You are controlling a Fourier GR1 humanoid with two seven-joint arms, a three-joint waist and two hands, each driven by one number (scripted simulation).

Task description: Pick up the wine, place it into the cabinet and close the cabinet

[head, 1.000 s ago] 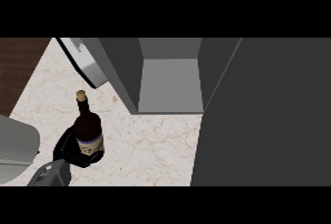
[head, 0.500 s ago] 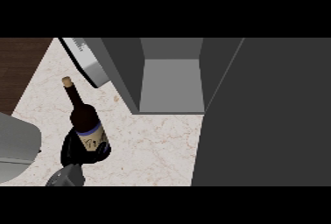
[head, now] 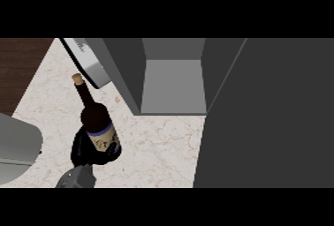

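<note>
**Q:** ok so where's the wine at right now?

**Me:** The wine bottle [head: 96, 121] is in my hand [head: 91, 152], near the left side of the view. Dark glass, cork on top, pale label with a blue band. It's tilted, neck leaning up and to the left, cork just beside a pale, black-edged thing [head: 88, 62]. The bottle sits left of the cabinet [head: 171, 86], whose grey compartment is open.

**Q:** and what's around it?

**Me:** Pale marbled bench [head: 157, 150] underneath. A strip of dark wood floor [head: 20, 70] shows past its left edge. A big dark grey panel [head: 267, 114] fills the right side. There's a light grey rounded thing [head: 16, 148] at the far left, can't tell what it is.

**Q:** hand pose?

**Me:** My black fingers are wrapped round the bottle's lower body, clamped on it, partly hidden behind the label. Grey forearm [head: 77, 178] comes up from the bottom edge. I can't tell for sure which of my hands it is, and only one shows.
</note>
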